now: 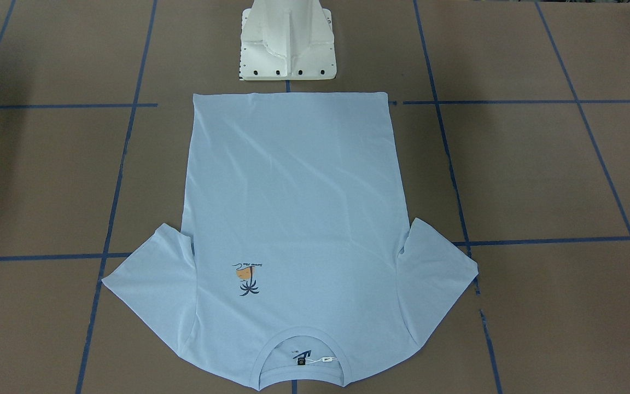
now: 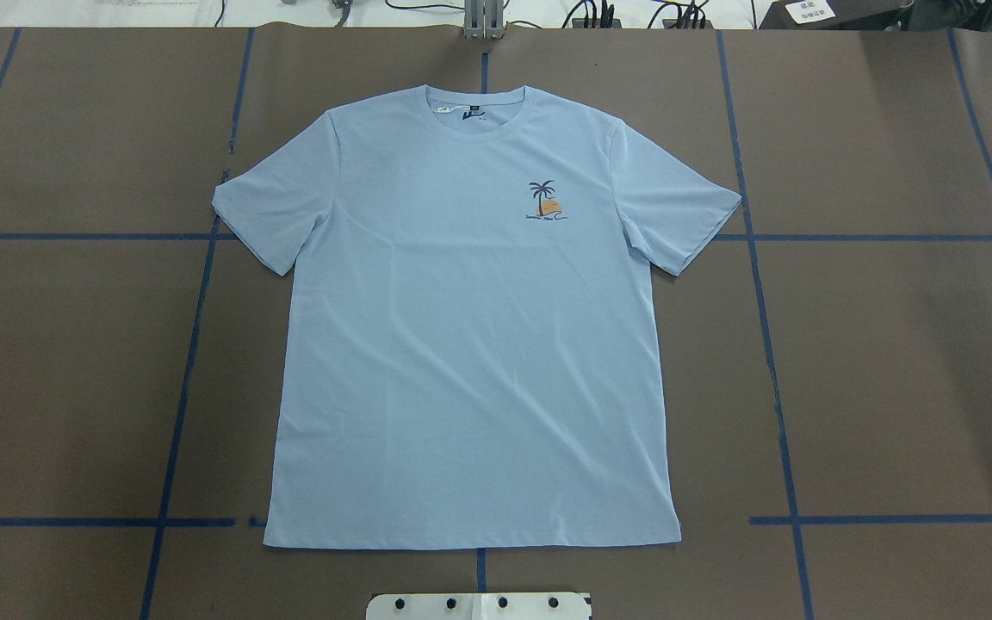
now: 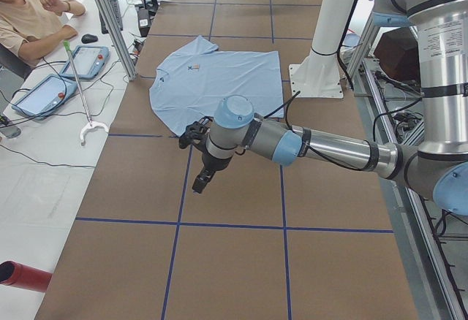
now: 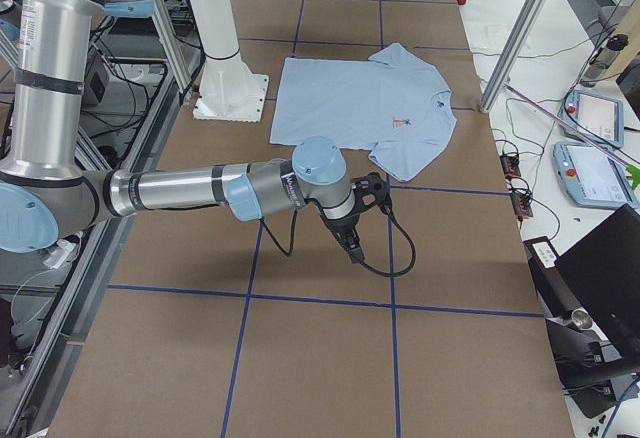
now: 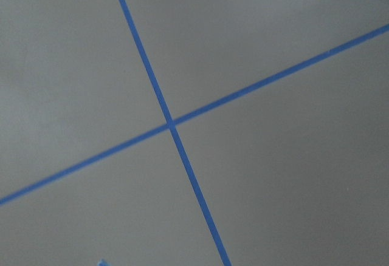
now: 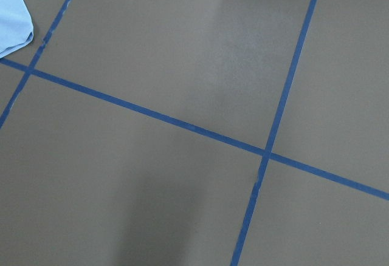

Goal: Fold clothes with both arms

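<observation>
The light blue T-shirt (image 2: 470, 344) lies flat and face up in the middle of the brown table, sleeves spread, collar (image 2: 474, 112) away from the robot's base and hem toward it. Its palm print (image 2: 542, 201) shows on the chest. It also shows in the front-facing view (image 1: 293, 208). My left gripper (image 3: 199, 181) hangs above bare table, off the shirt's sleeve; I cannot tell whether it is open or shut. My right gripper (image 4: 352, 243) hovers above the table off the opposite sleeve, state likewise unclear. A sleeve corner (image 6: 13, 17) shows in the right wrist view.
Blue tape lines (image 5: 171, 123) grid the brown table. The white pedestal base (image 1: 287, 49) stands just behind the shirt's hem. A seated person (image 3: 29, 13), tablets (image 3: 88, 61) and a metal post (image 3: 110, 20) are beyond the table's far edge.
</observation>
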`<action>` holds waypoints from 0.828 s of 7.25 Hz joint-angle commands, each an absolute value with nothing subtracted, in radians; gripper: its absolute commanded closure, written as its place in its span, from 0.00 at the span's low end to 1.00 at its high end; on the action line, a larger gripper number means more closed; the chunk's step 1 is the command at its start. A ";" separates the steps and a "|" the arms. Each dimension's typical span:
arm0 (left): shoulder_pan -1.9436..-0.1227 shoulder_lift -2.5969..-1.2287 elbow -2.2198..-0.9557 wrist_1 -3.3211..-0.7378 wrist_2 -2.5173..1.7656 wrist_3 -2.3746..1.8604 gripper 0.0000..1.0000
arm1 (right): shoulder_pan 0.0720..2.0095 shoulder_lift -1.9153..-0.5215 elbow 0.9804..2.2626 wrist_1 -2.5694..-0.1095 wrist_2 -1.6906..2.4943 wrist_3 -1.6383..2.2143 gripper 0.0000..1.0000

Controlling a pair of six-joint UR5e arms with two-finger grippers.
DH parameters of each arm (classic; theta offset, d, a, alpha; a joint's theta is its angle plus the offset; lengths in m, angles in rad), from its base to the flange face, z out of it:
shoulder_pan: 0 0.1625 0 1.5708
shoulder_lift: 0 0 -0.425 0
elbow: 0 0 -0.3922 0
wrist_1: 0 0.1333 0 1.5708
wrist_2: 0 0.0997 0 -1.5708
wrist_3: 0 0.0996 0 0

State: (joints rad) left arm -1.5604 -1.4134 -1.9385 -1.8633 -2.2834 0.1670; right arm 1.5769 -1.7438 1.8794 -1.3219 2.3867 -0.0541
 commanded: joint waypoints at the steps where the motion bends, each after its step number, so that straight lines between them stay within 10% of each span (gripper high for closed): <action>1: -1.562 -1.443 -1.922 -1.963 -2.281 0.166 0.00 | 1.577 -1.680 1.826 -1.302 2.434 -0.011 0.00; 6: -1.563 -1.428 -1.934 -1.967 -2.286 0.167 0.00 | 1.345 -1.456 1.771 -1.153 2.345 0.580 0.02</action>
